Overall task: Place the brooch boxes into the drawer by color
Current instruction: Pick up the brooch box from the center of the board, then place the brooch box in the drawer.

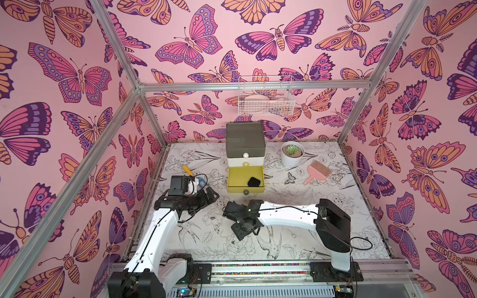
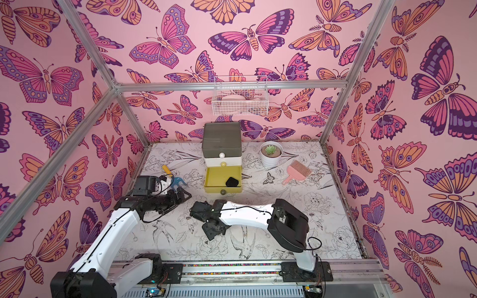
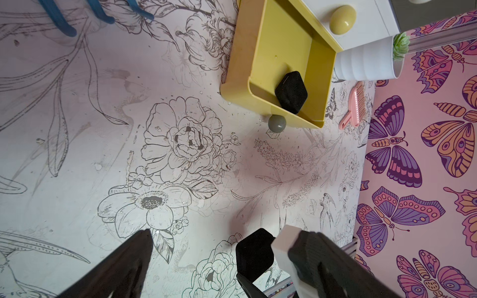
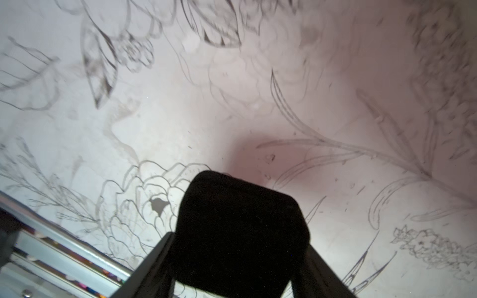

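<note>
— Where is the box, and what has hold of it?

— Your right hand (image 4: pixel 238 241) has its fingers pressed on both sides of a black brooch box (image 4: pixel 240 222), low over the surface in front of the open yellow drawer (image 1: pixel 236 178). Whether the box is off the surface I cannot tell. Your left hand (image 3: pixel 214 236) stands wide and empty just beside it.

— What can go wrong from here?

— Most of the box juts past the fingertips — a shallow hold on velvet, so I judge it could swivel or slide out if you swing fast. Come in low and it may catch the drawer's front wall and shove the chest (image 1: pixel 244 140). The other black box (image 1: pixel 253 182) lies near that front wall — drop onto it and yours may end up tilted. Mind the left hand too; it is close enough to clip.
</note>
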`<state>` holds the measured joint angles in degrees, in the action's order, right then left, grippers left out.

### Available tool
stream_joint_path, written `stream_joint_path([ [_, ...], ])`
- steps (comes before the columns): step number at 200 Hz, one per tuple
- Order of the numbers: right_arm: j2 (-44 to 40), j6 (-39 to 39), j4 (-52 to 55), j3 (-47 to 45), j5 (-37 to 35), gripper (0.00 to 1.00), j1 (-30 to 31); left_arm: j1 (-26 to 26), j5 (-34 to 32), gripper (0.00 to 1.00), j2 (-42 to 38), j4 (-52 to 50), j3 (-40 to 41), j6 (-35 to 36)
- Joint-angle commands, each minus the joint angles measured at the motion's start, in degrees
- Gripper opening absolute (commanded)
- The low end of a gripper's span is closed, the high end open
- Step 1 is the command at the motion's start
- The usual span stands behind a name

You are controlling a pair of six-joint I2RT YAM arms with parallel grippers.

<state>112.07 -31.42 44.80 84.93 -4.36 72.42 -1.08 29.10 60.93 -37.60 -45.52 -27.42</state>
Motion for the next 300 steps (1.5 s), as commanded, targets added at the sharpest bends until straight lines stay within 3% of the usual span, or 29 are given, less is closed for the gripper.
stream_joint_path([
  [1,-1.96,3.03,2.23,3.72,-3.44,0.6,-3.01,0.29,1.75,1.0,-0.74,-0.3,-1.2,0.71],
  [45,-3.1,4.7,0.93,10.85,-2.24,0.59,-13.09,0.29,1.58,1.0,-3.48,-0.45,0.5,-0.91],
  [86,1.13,5.41,0.19,19.9,-2.83,0.59,-19.64,0.2,2.19,1.0,-5.19,-0.63,2.48,-1.41],
  [191,16.22,7.87,0.67,35.09,-6.18,0.6,-20.81,0.03,1.67,1.0,-6.43,-2.22,2.29,-1.92],
  [300,21.94,8.89,-1.46,34.71,-8.1,0.62,-20.92,-1.45,1.22,1.0,-6.04,-2.03,2.8,-2.44],
])
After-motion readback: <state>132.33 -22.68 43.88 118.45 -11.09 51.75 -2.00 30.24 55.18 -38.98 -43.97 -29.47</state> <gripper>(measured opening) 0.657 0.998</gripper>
